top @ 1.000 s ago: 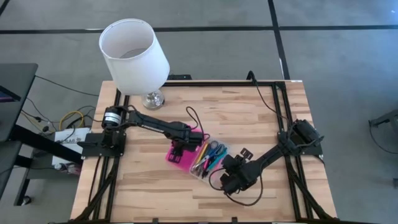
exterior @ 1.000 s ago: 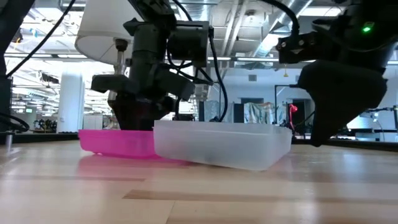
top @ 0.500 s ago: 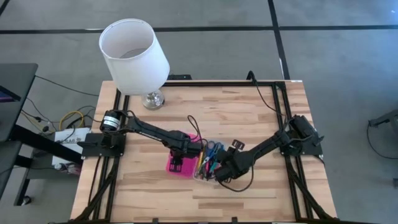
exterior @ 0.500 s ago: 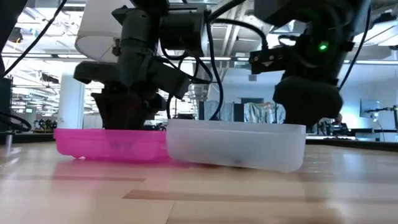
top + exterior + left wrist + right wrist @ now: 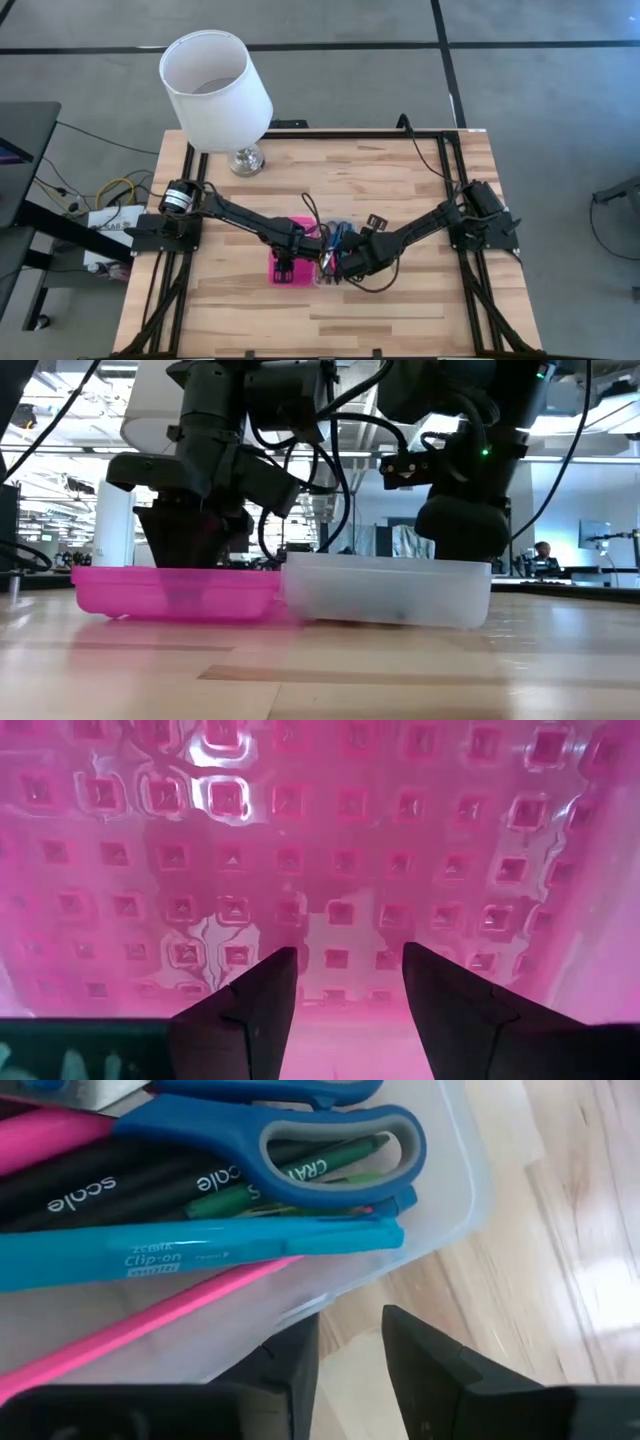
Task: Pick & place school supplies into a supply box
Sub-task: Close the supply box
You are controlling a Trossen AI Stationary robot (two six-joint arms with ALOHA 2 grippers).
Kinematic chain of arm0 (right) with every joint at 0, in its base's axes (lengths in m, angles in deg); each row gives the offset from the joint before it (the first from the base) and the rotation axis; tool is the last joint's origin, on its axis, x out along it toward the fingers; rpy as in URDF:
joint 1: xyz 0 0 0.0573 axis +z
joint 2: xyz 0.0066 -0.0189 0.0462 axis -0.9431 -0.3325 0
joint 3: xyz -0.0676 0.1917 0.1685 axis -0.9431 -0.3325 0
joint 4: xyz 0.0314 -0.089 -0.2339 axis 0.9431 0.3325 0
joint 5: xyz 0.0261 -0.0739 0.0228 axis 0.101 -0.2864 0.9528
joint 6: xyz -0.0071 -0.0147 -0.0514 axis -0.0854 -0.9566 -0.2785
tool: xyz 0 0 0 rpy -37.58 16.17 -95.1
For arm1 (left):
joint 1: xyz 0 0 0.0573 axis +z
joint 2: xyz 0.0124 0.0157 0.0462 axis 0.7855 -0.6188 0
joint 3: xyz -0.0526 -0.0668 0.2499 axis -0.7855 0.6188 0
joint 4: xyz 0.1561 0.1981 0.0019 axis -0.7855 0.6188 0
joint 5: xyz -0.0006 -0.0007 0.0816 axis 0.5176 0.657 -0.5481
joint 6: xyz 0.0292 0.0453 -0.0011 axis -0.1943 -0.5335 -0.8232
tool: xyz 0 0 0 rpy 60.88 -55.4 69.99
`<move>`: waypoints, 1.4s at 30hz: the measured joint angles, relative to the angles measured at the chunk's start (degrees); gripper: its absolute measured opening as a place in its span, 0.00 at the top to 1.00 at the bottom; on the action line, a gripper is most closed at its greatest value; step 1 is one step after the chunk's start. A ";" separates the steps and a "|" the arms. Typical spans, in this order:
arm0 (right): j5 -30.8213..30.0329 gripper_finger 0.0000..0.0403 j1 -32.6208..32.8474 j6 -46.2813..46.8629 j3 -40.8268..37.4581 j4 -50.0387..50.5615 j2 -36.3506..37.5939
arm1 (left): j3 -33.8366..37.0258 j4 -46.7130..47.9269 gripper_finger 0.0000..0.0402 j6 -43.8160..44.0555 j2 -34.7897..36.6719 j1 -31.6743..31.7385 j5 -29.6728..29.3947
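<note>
The supply box lies open on the table. Its pink lid [image 5: 291, 274] [image 5: 170, 592] is flat on the left and its clear tray [image 5: 326, 252] [image 5: 390, 592] is joined to it on the right. In the tray lie blue-handled scissors [image 5: 270, 1130], a light-blue pen [image 5: 200, 1250], a pink pencil [image 5: 130, 1335] and dark and green pens. My left gripper [image 5: 345, 960] [image 5: 284, 262] is open and reaches down into the lid. My right gripper [image 5: 350, 1330] [image 5: 336, 268] is open by a narrow gap, low at the tray's far right corner. My left gripper comes from above, pointing down, with both open fingertips [image 5: 280, 970] at the studded inner face of the pink lid [image 5: 330, 920]. They appear to rest on it. The lid lies flat on the table. My right gripper has one finger [image 5: 300, 1342] beside the tray's outer wall [image 5: 330, 1295] near a corner. I cannot tell whether it touches.
A lamp with a big white shade [image 5: 215, 88] stands on the table's far left. Bare wood [image 5: 400, 320] lies on the near side and to the right of the box. Black frame rails run along both side edges [image 5: 470, 300].
My left gripper moved toward the near edge, staying down in the lid. My right gripper swept from the near right toward the left, up to the tray's corner. The open box slid toward the left and near edge and turned somewhat, staying flat on the table.
</note>
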 joint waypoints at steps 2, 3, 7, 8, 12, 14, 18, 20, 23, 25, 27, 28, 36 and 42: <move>-0.19 0.74 0.04 0.88 0.00 0.17 0.23 | 0.13 -0.51 0.56 -0.04 0.71 -0.04 -0.98; -0.57 0.74 0.04 1.48 0.00 -0.54 0.33 | 0.13 -1.60 0.56 -0.20 1.33 0.02 -1.65; -1.72 0.74 0.55 1.62 0.20 -0.92 2.01 | -0.03 -2.98 0.56 -1.73 5.19 0.78 -3.83; -1.74 0.74 0.69 1.62 0.16 -0.66 2.40 | -0.03 -3.23 0.56 -2.24 6.00 1.06 -4.28; -1.73 0.74 0.81 1.54 0.11 0.27 4.10 | -0.09 -3.46 0.56 -4.24 9.36 2.48 -6.20; -1.71 0.74 0.94 1.16 0.11 0.57 4.81 | -0.08 -2.61 0.56 -5.12 10.57 3.22 -6.77; -1.61 0.74 1.27 1.17 0.11 2.60 6.07 | -0.09 -0.10 0.56 -6.29 13.20 4.58 -8.92; -1.49 0.74 1.74 1.14 0.11 3.42 6.73 | -0.08 2.24 0.56 -7.06 14.55 5.03 -10.31; -1.22 0.74 2.93 0.08 0.11 4.20 7.93 | -0.07 7.46 0.56 -9.24 17.05 5.36 -11.57; -0.76 0.74 3.92 -1.08 0.10 4.23 8.80 | 0.57 9.77 0.56 -10.61 18.86 5.38 -12.13; -0.44 0.74 4.92 -1.37 0.05 4.20 9.52 | 3.55 9.36 0.56 -11.50 22.29 5.38 -11.81; -0.27 0.74 5.45 -1.37 -0.38 3.65 10.05 | 5.63 8.47 0.56 -11.55 24.28 5.38 -11.10; 1.89 0.74 10.16 0.57 -10.87 -11.54 18.88 | 25.64 -0.54 0.56 -5.69 44.42 4.51 -4.01; 1.83 0.75 11.63 0.57 -19.41 -19.81 28.01 | 36.83 -5.60 0.56 -0.59 55.31 2.64 -2.70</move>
